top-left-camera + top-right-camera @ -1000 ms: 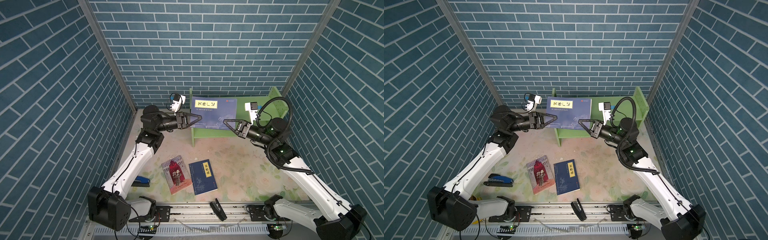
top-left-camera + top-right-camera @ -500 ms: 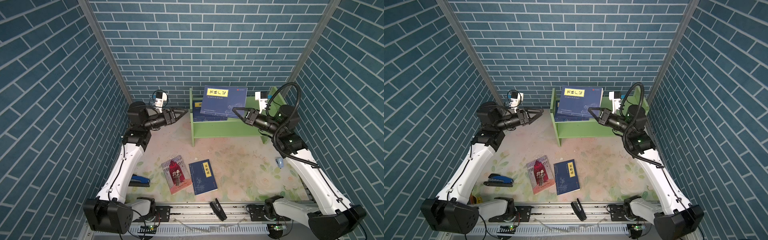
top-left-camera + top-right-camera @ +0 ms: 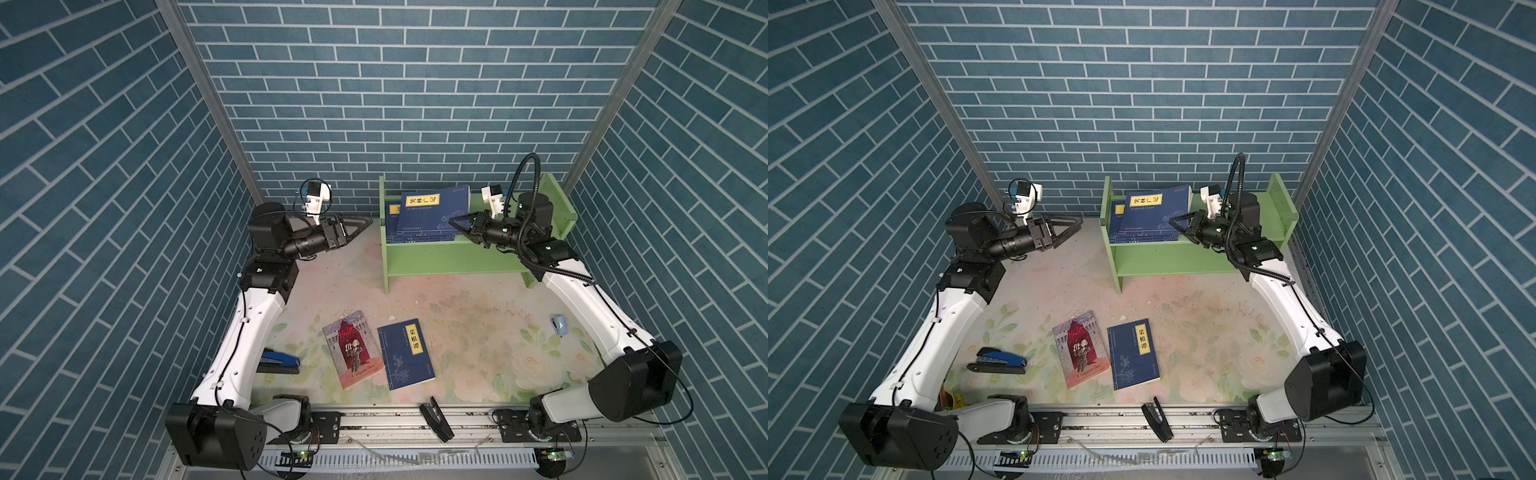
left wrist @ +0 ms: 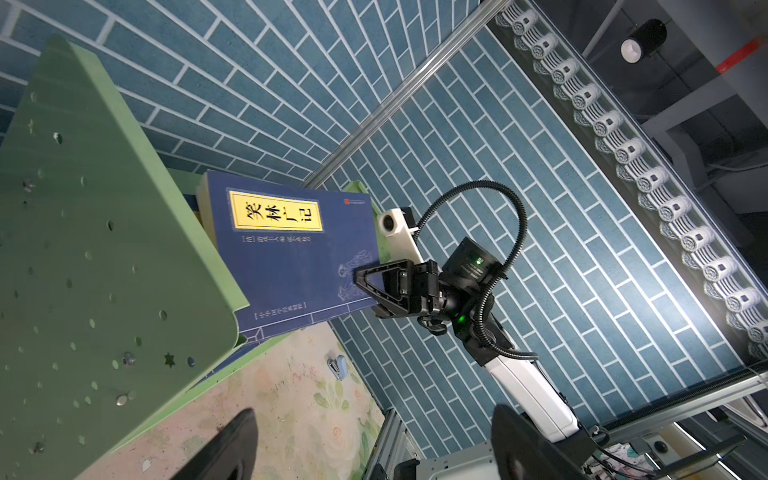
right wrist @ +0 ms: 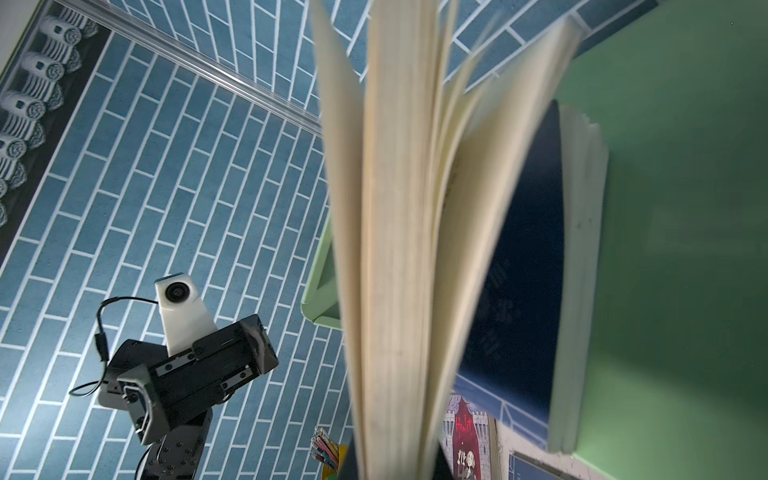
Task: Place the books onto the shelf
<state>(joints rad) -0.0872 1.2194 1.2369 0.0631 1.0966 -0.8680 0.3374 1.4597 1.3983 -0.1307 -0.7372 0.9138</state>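
**Left jaws wide, right jaws clamped**

The left arm (image 3: 253, 324) rises from the near-left base with its elbow bent and its forearm level, pointing right. The left gripper (image 3: 358, 229) hangs in the air with its fingers spread wide — holding nothing. The right arm (image 3: 590, 301) reaches from the near-right base toward the far side, wrist turned leftward. The right gripper (image 3: 453, 221) is pinched onto the lower right corner of a tilted dark blue book (image 3: 432, 214) — one triangular finger (image 4: 382, 267) lies across the cover.

One shelf (image 3: 449, 257) is holding at least two leaning books (image 3: 434, 210) (image 3: 390, 218), two loose books (image 3: 353, 349) (image 3: 405, 355) are lying flat, two staplers (image 3: 277, 362) (image 3: 559, 325) are lying apart.
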